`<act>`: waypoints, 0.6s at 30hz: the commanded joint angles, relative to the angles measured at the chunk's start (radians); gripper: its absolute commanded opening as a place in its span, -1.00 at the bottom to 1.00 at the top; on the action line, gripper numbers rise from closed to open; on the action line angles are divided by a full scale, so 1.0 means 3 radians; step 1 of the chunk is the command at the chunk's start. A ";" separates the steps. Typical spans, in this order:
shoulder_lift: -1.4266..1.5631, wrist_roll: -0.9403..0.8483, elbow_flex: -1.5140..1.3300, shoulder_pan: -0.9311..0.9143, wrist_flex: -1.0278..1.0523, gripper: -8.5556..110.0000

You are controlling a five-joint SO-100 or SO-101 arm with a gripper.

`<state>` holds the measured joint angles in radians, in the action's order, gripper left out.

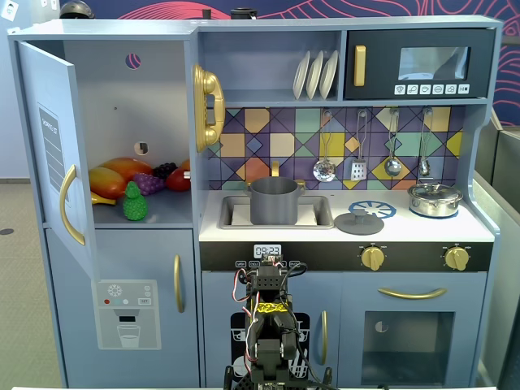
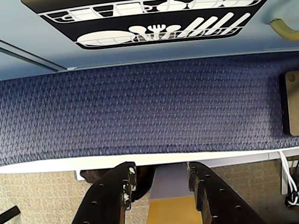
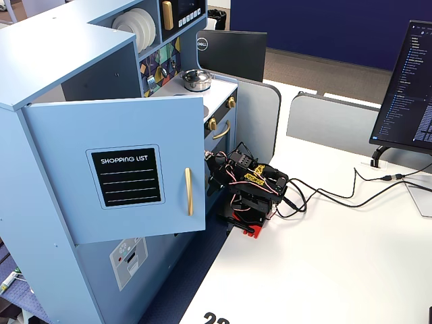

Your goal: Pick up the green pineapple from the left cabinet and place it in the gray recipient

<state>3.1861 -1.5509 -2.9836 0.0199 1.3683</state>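
The green pineapple (image 1: pixel 135 203) stands at the front of the shelf in the left cabinet (image 1: pixel 122 106), whose door (image 1: pixel 49 146) hangs wide open. The gray recipient (image 1: pixel 274 201) sits in the sink basin, lidless. My arm (image 1: pixel 268 325) is folded low in front of the kitchen's lower doors, well below both. In the wrist view my gripper (image 2: pixel 161 167) is open with nothing between its black fingers (image 2: pixel 126 182), and it faces the blue carpet (image 2: pixel 140 107) and the kitchen's base. In a fixed view from the side the folded arm (image 3: pixel 253 189) sits at the white table's edge.
Orange, red and purple toy fruits (image 1: pixel 122 175) lie behind the pineapple. A gray lid (image 1: pixel 359 222) and a shiny lidded pot (image 1: pixel 435 199) stand on the counter. Cables (image 3: pixel 337 192) and a monitor (image 3: pixel 405 81) are on the white table (image 3: pixel 324 270).
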 commanded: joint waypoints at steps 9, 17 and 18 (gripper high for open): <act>-0.0020 0.0010 -0.0061 -0.0148 0.0542 -0.86; -0.0036 0.0383 0.0378 0.1411 -0.0291 -0.86; -0.0015 0.0522 0.0578 0.1800 -0.0578 -0.86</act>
<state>3.1830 -1.5278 -2.9637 0.2148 1.3315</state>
